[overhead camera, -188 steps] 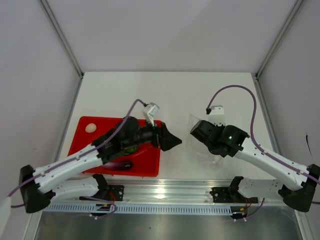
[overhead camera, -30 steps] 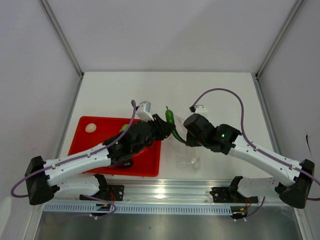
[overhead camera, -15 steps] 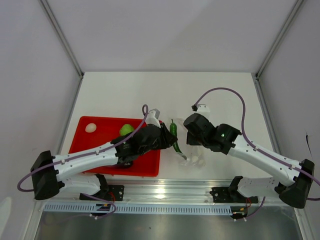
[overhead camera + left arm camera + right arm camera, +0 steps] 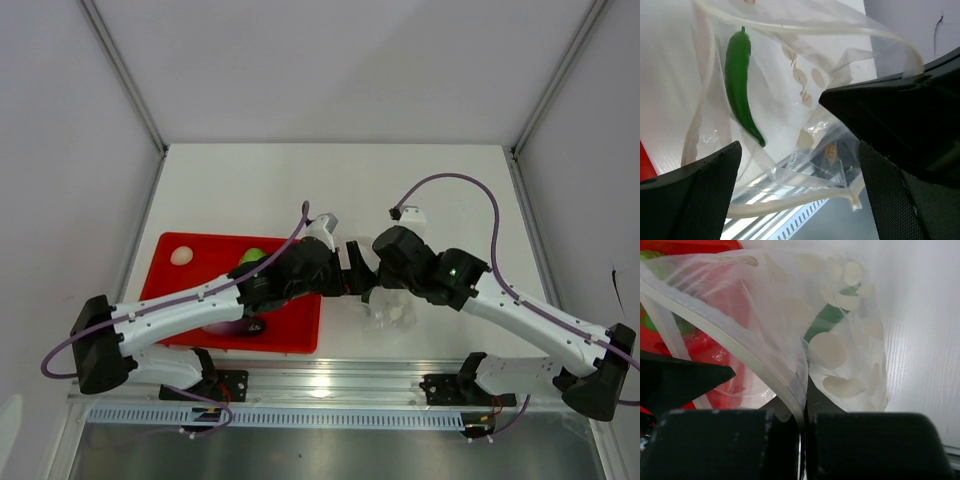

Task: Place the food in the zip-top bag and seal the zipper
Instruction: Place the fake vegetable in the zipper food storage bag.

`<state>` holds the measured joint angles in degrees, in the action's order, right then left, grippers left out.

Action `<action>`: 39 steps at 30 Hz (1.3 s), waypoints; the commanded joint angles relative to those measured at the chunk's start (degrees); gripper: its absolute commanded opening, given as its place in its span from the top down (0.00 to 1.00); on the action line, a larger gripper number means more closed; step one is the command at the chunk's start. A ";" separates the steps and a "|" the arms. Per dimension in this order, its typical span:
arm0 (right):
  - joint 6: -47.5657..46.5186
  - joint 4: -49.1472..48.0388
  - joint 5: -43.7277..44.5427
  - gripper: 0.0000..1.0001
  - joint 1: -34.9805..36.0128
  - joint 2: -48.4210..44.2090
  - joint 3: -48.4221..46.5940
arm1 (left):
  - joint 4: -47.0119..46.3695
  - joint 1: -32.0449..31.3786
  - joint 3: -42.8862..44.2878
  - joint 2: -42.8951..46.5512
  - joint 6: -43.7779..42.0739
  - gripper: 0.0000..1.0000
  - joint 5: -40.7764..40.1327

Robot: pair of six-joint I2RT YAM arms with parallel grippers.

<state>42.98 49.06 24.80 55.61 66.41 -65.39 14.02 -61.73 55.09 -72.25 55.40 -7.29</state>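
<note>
Holding the bag (image 4: pixel 790 310) open takes care: it looks thin, soft and slippery, so its stiffer zipper (image 4: pixel 715 333) is the best grip. Right fingers (image 4: pixel 715 445) are clamped on that zipper. Left fingers (image 4: pixel 695 200) stand apart at the mouth, pepper (image 4: pixel 740 85) loose inside. Left of the bag the tray (image 4: pixel 165 290) sits close; behind it the tabletop (image 4: pixel 400 190) has room.

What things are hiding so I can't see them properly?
- Eggplant: top view, the left arm covers a little of it.
- Green pepper: top view, both arms cover it; the right wrist view shows only a green bit through the spotted bag.
- Zipper: its tracks are too fine to make out in the top view.
</note>
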 commanded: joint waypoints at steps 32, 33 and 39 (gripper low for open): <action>-6.77 0.60 -3.88 1.00 -1.39 -2.95 2.98 | 25.18 10.92 -9.73 22.07 -17.96 0.17 0.33; -7.03 0.60 -4.14 1.00 -1.56 -3.04 3.07 | 24.13 12.94 -12.44 20.84 -17.52 0.17 2.17; -7.47 0.25 -5.11 1.00 -2.18 -3.48 3.51 | 18.43 14.80 -16.85 14.08 -16.20 0.17 5.17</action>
<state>36.71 49.43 20.40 53.84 64.03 -61.95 37.23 -47.33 39.59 -55.31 39.46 -6.66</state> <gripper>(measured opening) 0.003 0.831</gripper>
